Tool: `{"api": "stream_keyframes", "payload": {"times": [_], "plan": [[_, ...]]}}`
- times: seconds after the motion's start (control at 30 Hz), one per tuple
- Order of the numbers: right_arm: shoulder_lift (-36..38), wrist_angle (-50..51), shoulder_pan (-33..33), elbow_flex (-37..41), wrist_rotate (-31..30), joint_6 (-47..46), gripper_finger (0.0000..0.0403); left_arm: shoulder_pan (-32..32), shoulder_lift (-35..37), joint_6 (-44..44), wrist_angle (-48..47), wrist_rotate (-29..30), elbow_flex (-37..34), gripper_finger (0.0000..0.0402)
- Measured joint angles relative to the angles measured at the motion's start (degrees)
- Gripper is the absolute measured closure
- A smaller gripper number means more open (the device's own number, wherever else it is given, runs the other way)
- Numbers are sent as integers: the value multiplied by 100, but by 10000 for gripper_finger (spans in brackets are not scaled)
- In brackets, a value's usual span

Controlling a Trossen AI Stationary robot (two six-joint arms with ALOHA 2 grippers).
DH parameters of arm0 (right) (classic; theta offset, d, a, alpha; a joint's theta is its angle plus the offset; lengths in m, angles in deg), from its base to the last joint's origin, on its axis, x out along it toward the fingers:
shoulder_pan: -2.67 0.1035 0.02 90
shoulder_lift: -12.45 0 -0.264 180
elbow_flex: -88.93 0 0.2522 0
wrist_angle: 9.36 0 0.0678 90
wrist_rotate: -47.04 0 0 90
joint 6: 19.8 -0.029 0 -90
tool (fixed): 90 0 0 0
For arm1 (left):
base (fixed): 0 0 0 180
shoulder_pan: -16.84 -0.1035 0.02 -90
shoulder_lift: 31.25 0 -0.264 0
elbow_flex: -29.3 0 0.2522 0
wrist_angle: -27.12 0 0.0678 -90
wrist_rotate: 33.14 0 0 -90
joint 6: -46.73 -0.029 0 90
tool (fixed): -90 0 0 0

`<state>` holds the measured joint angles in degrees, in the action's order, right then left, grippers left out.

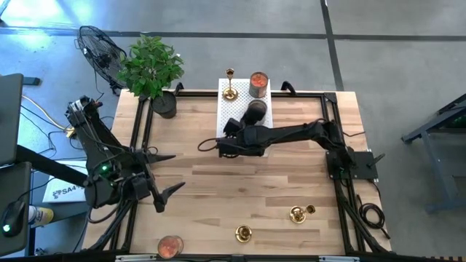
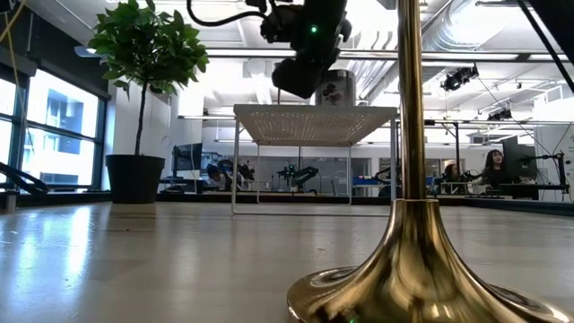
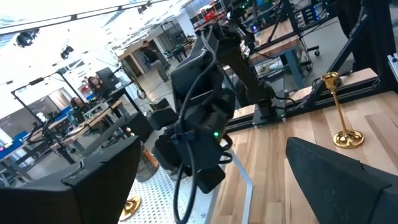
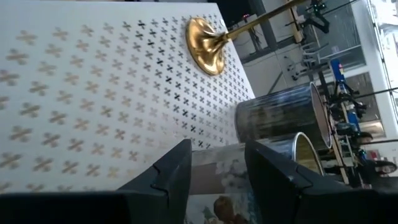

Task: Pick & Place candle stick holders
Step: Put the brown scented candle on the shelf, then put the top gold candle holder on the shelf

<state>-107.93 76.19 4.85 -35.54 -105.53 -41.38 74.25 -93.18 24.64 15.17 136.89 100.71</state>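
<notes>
Right gripper [image 4: 214, 171] low over white perforated block [image 1: 240, 109], fingers parted, nothing gripped, tin [image 4: 273, 121] just ahead. One candle stick holder [image 1: 230, 86] upright on block; two more [image 1: 244, 233] [image 1: 300, 213] on table [image 1: 218, 182] near front edge. Left gripper [image 1: 166, 176] waits wide open, empty.

Gold candle stick holders [image 1: 243, 233], white cross-perforated block [image 4: 93, 93]

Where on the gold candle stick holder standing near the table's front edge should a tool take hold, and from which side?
Grip the candle stick holder on its slim stem, well above the flared base, coming down from above with a finger either side. It stands upright, and the wide sloping base would probably let fingers slip.
</notes>
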Motion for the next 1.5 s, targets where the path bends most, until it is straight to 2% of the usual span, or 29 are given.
{"api": "stream_keyframes", "payload": {"times": [0.23, 0.47, 0.63, 0.87, 1.03, 1.17, 1.3, 1.4, 1.5], "plan": [[-2, -76, -81, 0, -402, 382, 258, 0, 0, 140, -86, -17, 0, 5], [-2, -314, 144, 0, -414, 587, 258, -2, 0, 206, -204, -22, 0, 5], [111, -488, 673, 0, 147, 955, 258, -2, 0, 247, -202, -22, 0, 5], [808, -525, 1935, 0, 1109, 894, 258, -2, 0, 315, -212, -24, 0, 5], [1531, -523, 2894, -2, 2098, 246, 258, -2, 0, 490, -503, -196, 0, 5], [1951, -516, 3516, -2, 2822, -525, 258, -2, -1, 691, -829, -743, 0, 5], [2201, -306, 4083, -2, 3176, -1113, 258, -2, -2, 739, -1065, -1599, 0, 5], [2374, 112, 4475, -2, 3341, -1942, 258, -2, -2, 739, -1236, -2142, 0, 5], [2504, 656, 4806, -2, 3519, -3082, 258, -2, -2, 741, -1266, -2293, 0, 5]]}}
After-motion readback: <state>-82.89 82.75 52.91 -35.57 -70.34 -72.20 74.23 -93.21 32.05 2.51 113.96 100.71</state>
